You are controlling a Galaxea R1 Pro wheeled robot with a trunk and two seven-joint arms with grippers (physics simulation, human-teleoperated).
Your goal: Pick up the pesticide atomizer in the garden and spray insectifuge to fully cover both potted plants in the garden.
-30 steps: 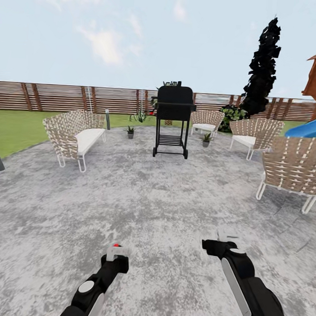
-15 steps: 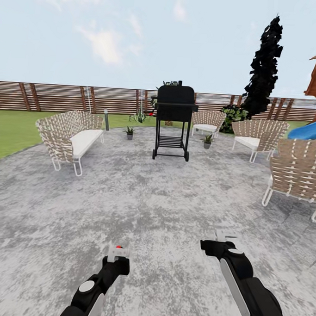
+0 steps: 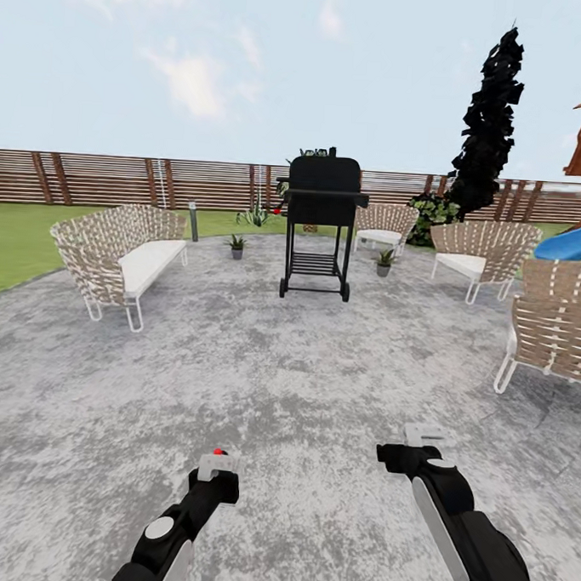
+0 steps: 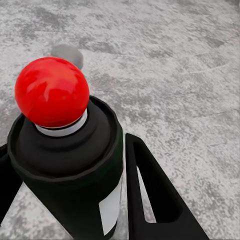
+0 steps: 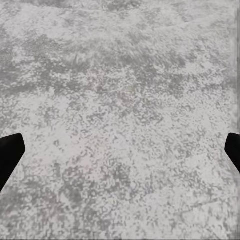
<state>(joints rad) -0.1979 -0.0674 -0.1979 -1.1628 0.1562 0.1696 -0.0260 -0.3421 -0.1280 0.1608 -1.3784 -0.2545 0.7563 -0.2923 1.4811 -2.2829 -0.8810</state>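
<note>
One pale, unlettered label on the pesticide atomizer (image 4: 70, 170) — left end effector (image 4: 75, 200) clamping it.

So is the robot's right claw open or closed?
Open. The right claw has its two black fingers far apart at the picture's edges, with just grey paving between them.

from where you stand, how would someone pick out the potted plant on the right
Find the black grill standing on the far side of the grey paved circle. Just right of its wheels, in front of a woven chair, sits the potted plant: a low rosette of pointed leaves in a little grey pot. Its twin stands left of the grill.
</note>
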